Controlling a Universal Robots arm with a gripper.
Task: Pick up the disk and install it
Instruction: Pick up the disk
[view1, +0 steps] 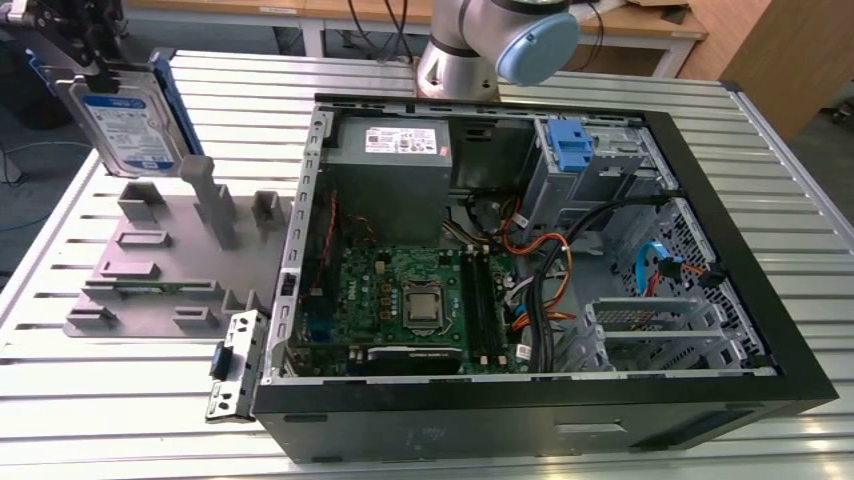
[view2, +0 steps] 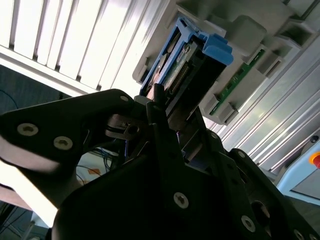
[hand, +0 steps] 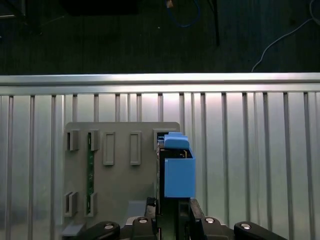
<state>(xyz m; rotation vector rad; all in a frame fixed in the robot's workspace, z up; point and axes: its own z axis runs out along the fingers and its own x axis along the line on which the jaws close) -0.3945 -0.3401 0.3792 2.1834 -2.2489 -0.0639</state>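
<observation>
Silver rectangular disk in its blue plastic frame hangs upright, clamped by the black gripper, clear above the grey slotted fixture, well apart from the open black computer case.

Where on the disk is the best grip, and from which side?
By its upper end, from above, as the gripper has it now: the disk hangs upright above the grey fixture, its two broad flat faces offer parallel surfaces to clamp, and the lower end is left free.
</observation>
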